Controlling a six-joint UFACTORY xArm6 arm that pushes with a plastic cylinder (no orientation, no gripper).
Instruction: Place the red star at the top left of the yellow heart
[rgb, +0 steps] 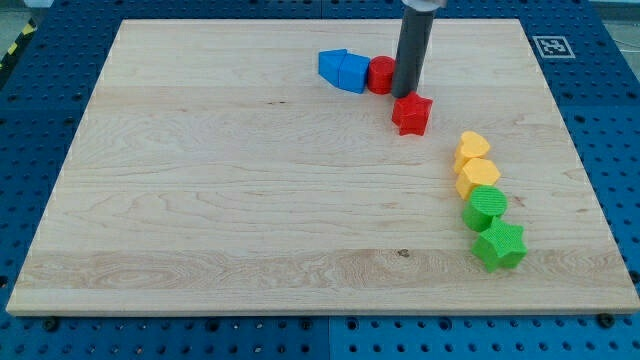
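Note:
The red star (412, 115) lies on the wooden board (230, 180) at the upper right of centre. The yellow heart (472, 147) lies to its lower right, a short gap away. My tip (405, 95) stands just above the red star's upper left edge, touching or nearly touching it, and right next to a red round block (380, 75).
Two blue blocks (344, 70) sit side by side left of the red round block. Below the yellow heart run a yellow hexagon-like block (477, 177), a green round block (485, 208) and a green star (499, 245), forming a column near the board's right edge.

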